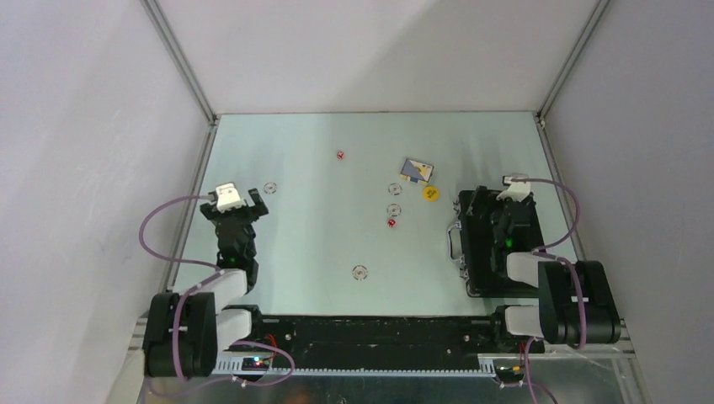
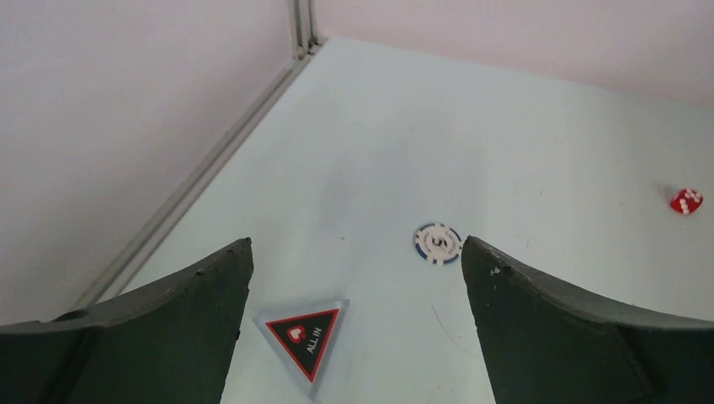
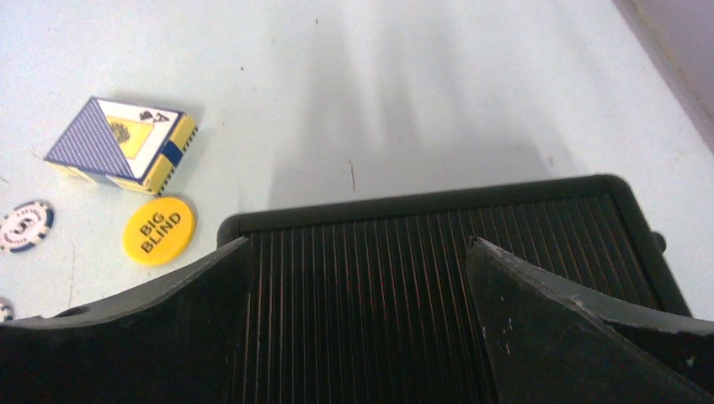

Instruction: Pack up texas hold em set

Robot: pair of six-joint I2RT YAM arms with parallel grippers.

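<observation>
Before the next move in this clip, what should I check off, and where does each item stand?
1. Left gripper open and empty: ok.
2. Right gripper open and empty: ok.
3. Case open for packing: not ok, lid looks shut.
4. Case unlatched: cannot tell.
5. Triangle below left gripper, unobstructed: ok.
6. Deck and yellow disc packed: not ok, both outside case.
</observation>
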